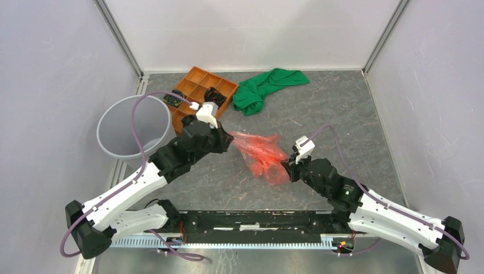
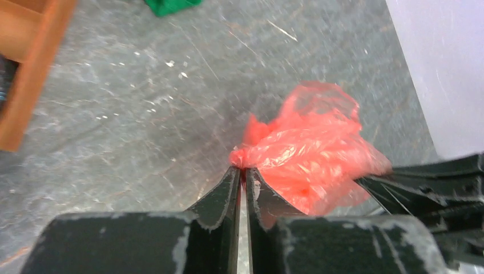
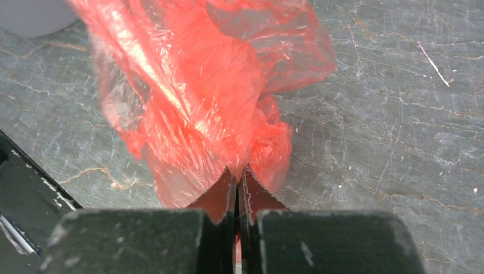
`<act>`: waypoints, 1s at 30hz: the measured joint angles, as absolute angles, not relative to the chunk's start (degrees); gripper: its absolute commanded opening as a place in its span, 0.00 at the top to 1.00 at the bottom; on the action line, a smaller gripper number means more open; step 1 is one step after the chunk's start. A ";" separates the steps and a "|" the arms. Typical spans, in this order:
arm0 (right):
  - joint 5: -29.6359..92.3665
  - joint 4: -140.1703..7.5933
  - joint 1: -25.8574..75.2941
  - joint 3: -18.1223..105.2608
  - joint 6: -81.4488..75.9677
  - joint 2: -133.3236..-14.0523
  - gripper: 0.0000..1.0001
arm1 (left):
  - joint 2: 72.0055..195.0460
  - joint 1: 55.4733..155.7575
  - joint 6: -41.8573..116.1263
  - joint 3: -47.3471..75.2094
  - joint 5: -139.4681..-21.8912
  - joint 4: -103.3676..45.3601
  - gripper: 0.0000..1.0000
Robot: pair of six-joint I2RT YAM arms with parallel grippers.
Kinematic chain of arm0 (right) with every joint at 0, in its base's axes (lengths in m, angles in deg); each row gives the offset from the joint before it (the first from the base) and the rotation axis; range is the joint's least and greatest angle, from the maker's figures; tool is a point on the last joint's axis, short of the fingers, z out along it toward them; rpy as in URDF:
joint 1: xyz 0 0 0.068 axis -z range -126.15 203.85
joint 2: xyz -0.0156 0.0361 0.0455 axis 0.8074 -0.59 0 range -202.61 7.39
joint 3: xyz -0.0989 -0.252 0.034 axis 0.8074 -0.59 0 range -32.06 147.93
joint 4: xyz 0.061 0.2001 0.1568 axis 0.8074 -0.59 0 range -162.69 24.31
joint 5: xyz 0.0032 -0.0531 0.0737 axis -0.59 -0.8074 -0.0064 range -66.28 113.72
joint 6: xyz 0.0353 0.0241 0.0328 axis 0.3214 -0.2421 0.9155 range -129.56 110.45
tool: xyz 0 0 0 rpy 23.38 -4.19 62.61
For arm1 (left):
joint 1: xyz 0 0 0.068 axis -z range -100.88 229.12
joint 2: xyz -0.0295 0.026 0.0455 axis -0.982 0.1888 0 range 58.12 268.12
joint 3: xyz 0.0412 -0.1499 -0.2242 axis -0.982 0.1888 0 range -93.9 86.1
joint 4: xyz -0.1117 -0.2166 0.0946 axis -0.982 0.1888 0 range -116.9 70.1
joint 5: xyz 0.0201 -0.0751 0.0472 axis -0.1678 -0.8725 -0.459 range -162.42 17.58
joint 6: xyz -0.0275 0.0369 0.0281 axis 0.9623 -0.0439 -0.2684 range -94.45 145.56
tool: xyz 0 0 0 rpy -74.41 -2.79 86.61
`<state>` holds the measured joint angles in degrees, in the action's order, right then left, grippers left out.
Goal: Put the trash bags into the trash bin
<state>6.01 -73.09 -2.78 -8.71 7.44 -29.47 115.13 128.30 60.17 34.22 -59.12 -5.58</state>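
One bag [image 1: 262,154] is in view: thin red-pink translucent film, crumpled and loose, spread over the middle of the table [image 1: 342,114]. Whether its underside touches the surface cannot be told.

Grip state:
- The left gripper [image 2: 243,171] is closed on a bunched corner at the bag's left end. The jaws stand almost together, with only film between them.
- The right gripper [image 3: 237,174] is closed on a pinched fold at the bag's right end, and the rest of the film fans out beyond its tips.

Handling, as judged:
- The film is very light and has no stiffness. It will sag, trail and catch air.
- It is slick, and a thin pinch may slide out. A gathered wad gives a surer hold than a single layer.
- Opposed pulling by the two arms may stretch or tear it.

Surroundings:
- The bin [image 1: 120,125] stands at the left table edge, just beyond the left arm, mouth open and upward.
- The tray [image 1: 197,77] lies just behind the left gripper.
- The cloth [image 1: 265,85] lies at the back, apart from the bag.

The bag is not yet in the bin. Carrying it there calls for a leftward move, with loose film kept off the tray.
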 measured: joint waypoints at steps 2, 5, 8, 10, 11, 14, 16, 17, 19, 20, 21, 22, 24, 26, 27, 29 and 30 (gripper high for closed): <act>5.77 -73.05 -2.78 -8.89 8.18 -28.49 0.99 | 113.69 125.00 60.21 34.70 -60.47 -5.62 0.73; 5.62 -72.52 -2.78 -8.86 8.86 -28.53 1.00 | 112.55 123.43 60.23 35.03 -64.87 -6.15 0.66; 5.66 -72.35 -2.78 -8.86 9.38 -29.69 1.00 | 112.62 123.47 60.23 35.03 -70.27 -7.24 0.59; 5.75 -72.37 -2.78 -8.86 9.67 -29.95 0.99 | 112.64 123.47 60.23 35.03 -72.80 -7.33 0.49; 5.88 -72.37 -2.78 -8.86 9.73 -29.88 0.99 | 112.62 123.50 60.23 35.05 -73.68 -7.35 0.42; 6.42 -72.35 -2.78 -8.86 9.82 -29.12 1.00 | 112.25 123.47 60.30 35.69 -75.31 -7.74 0.20; 6.95 -72.35 -2.78 -8.86 10.06 -28.44 1.00 | 111.75 123.47 60.54 36.63 -76.32 -8.20 0.03; 7.06 -72.37 -2.78 -8.84 10.21 -28.03 1.00 | 111.53 123.47 60.80 37.33 -77.06 -8.55 0.01; 7.15 -72.50 -2.78 -8.84 10.67 -27.22 1.00 | 111.33 123.47 61.43 38.51 -78.00 -9.23 0.00; 7.12 -72.68 -2.78 -8.84 11.29 -26.61 0.99 | 111.31 123.47 61.87 39.18 -78.66 -9.62 0.00; 7.06 -72.76 -2.78 -8.84 11.98 -25.91 0.99 | 111.20 123.47 62.46 40.23 -79.29 -10.34 0.00; 6.93 -72.74 -2.78 -8.84 12.88 -25.10 1.00 | 111.02 123.47 63.09 41.20 -79.90 -11.04 0.00; 6.51 -72.68 -2.78 -8.84 14.87 -23.20 0.99 | 110.19 123.47 64.27 43.80 -80.95 -12.55 0.00; 5.75 -72.65 -2.78 -8.84 16.79 -21.56 0.99 | 108.84 123.47 65.08 46.20 -81.76 -13.36 0.00; 5.27 -72.65 -2.78 -8.82 17.78 -20.75 0.99 | 108.01 123.47 65.24 47.10 -81.87 -13.38 0.00; 3.98 -72.70 -2.78 -8.73 19.46 -19.28 0.99 | 106.11 123.47 65.41 48.10 -81.96 -13.25 0.00; 3.10 -72.72 -2.78 -8.56 20.29 -18.54 0.99 | 105.12 123.47 65.41 48.19 -81.96 -13.36 0.00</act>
